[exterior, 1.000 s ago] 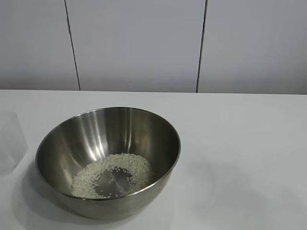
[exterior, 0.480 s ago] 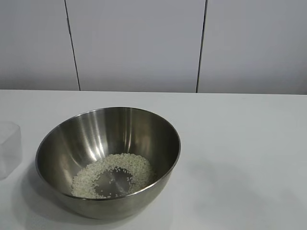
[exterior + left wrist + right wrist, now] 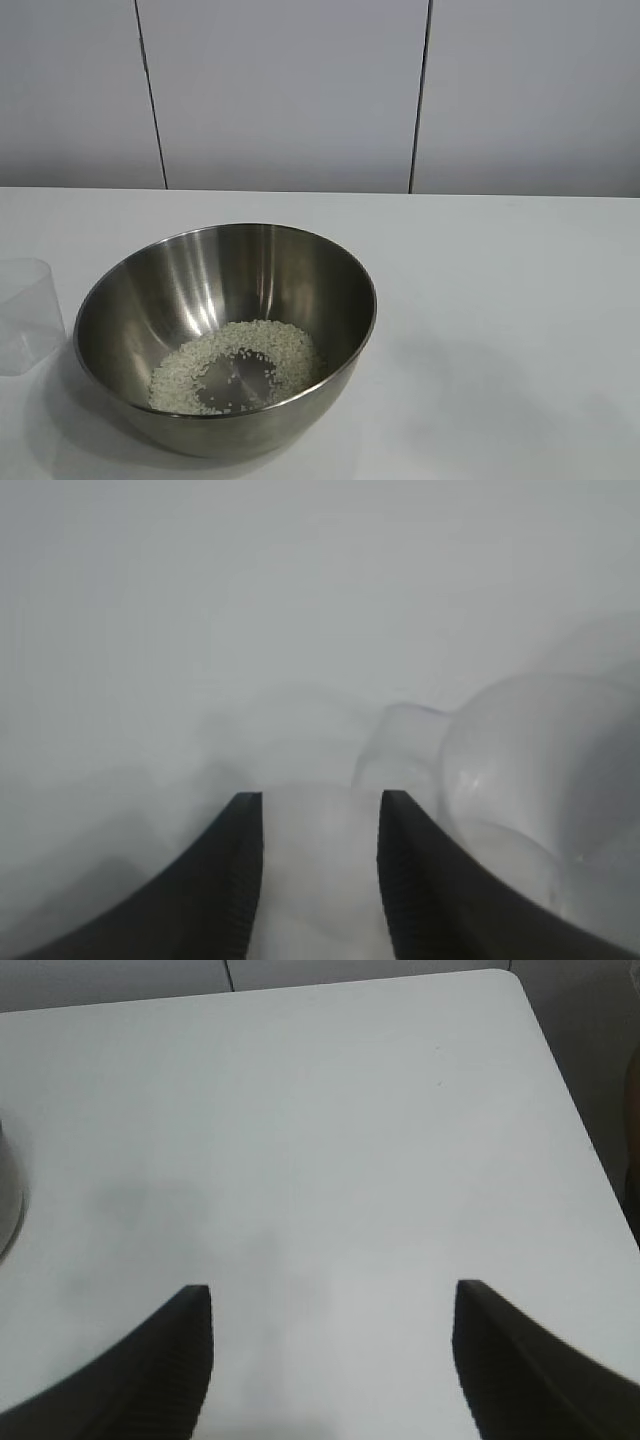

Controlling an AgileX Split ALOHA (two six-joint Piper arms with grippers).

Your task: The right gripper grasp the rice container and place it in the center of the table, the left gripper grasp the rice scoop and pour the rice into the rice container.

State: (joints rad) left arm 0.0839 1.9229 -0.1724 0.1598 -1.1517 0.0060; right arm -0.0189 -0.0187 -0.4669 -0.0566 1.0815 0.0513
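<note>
The rice container (image 3: 250,270), a large steel bowl, stands on the white table (image 3: 500,300) left of centre. A ring of rice (image 3: 285,350) lies in its bottom. The rice scoop (image 3: 28,315), a clear plastic cup, is at the left edge of the exterior view, just left of the bowl, and looks empty. In the left wrist view the left gripper (image 3: 320,795) is narrowly parted, with the clear cup (image 3: 530,800) between and beside its fingers. The right gripper (image 3: 332,1288) is wide open and empty over bare table. Neither gripper shows in the exterior view.
The bowl's rim (image 3: 8,1200) just shows at the edge of the right wrist view. The table's corner (image 3: 500,975) and side edge lie beyond the right gripper. A panelled white wall (image 3: 300,90) stands behind the table.
The clear cup has come down and moved right, further into the exterior view, to sit beside the bowl. The bowl and rice have not moved.
</note>
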